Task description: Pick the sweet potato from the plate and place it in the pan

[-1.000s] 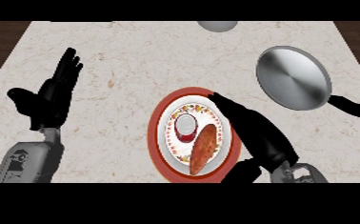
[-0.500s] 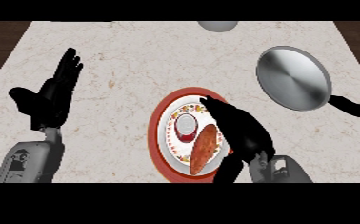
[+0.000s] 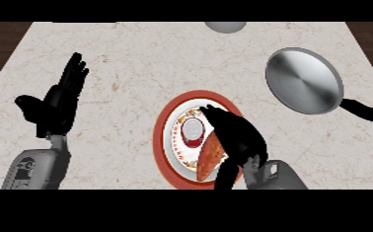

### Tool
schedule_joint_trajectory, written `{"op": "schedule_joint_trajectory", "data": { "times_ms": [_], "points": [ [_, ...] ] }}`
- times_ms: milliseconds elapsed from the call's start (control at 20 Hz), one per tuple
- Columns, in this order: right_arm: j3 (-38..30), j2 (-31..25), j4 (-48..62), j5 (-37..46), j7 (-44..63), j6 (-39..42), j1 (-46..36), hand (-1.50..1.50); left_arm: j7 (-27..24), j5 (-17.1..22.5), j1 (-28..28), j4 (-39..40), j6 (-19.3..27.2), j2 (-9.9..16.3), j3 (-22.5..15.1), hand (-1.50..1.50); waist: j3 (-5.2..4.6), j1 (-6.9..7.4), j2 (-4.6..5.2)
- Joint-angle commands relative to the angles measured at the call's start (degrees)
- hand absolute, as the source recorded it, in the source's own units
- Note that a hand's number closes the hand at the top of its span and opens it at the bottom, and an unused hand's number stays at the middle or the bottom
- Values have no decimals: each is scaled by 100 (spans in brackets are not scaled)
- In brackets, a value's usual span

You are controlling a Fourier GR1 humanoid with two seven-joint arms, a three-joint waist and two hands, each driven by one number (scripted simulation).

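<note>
Orange-brown, elongated sweet potato (image 3: 210, 158) on red-rimmed plate (image 3: 162, 137), right hand (image 3: 237, 136) reaching over it.

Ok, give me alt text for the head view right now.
The right hand reaches over the sweet potato, which lies on the red-rimmed plate beside a small can. The pan sits to the upper right, and the left hand rests open at the left.

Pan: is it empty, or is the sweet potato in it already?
Empty. The pan shows only bare grey metal. The sweet potato lies on the plate, with the right hand reaching over it.
</note>
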Motion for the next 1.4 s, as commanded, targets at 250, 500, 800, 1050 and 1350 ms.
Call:
{"op": "schedule_joint_trajectory", "data": {
  "times_ms": [250, 500, 800, 1050, 1350],
  "points": [
    [-157, 300, 747, 490, -207, 260, -215, -150, -192, 75, -245, 438, -300, 115, 398, 0, 0, -8, 7],
    [-18, 378, 908, 678, -439, 210, 194, -150, 576, -104, 38, -525, -126, -153, 17, 0, 1, 5, -3],
    [-77, 407, 1250, 513, -1295, 287, 40, 150, 101, 20, 337, -451, -374, -53, 253, 0, 2, 33, 1],
    [453, 337, 842, 1115, -1465, 42, 519, 150, 256, -251, -257, -12, -114, -138, 270, 0, 1, -23, -2],
    [20, 131, 1262, 1378, -2172, -189, 437, 150, 17, -187, -80, 51, -305, -122, 426, 0, 1, -7, 1]
  ]
}}
